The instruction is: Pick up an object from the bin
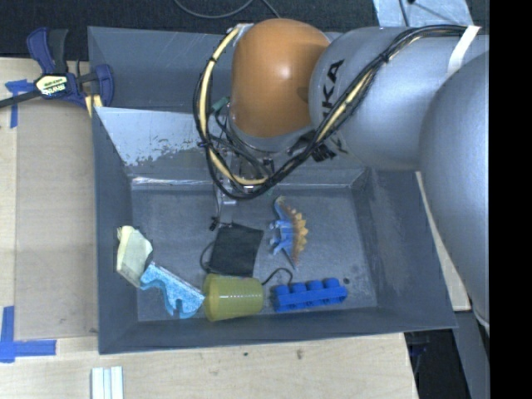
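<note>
Pincer [223, 213]: over your black square pad [234, 249] (mid-bin [112, 248]); grip state you cannot tell.
Near edge: yellow cup [233, 298], blue brick [309, 295].

Grey arm [399, 98], orange cover [274, 73], black-yellow cables [203, 98]
</note>
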Available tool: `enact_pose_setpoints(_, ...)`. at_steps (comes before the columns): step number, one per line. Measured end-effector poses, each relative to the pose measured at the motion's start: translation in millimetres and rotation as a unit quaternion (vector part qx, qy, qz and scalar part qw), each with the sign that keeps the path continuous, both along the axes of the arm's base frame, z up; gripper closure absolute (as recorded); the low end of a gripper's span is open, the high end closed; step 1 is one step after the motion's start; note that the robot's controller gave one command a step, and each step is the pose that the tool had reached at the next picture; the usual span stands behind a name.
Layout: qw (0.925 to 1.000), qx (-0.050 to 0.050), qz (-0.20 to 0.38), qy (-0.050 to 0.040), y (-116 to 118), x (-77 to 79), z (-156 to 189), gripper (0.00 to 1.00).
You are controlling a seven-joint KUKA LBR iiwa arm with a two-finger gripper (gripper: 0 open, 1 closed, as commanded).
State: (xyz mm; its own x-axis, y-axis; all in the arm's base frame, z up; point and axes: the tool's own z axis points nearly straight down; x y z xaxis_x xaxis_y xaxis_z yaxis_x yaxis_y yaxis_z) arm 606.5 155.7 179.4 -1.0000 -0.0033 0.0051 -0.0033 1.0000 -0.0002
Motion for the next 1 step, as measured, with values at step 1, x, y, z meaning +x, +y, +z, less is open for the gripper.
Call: enact_pose_setpoints(1,1.0,0.001,-0.001,-0.0039,-0.8,1.5,5.2,0.0)
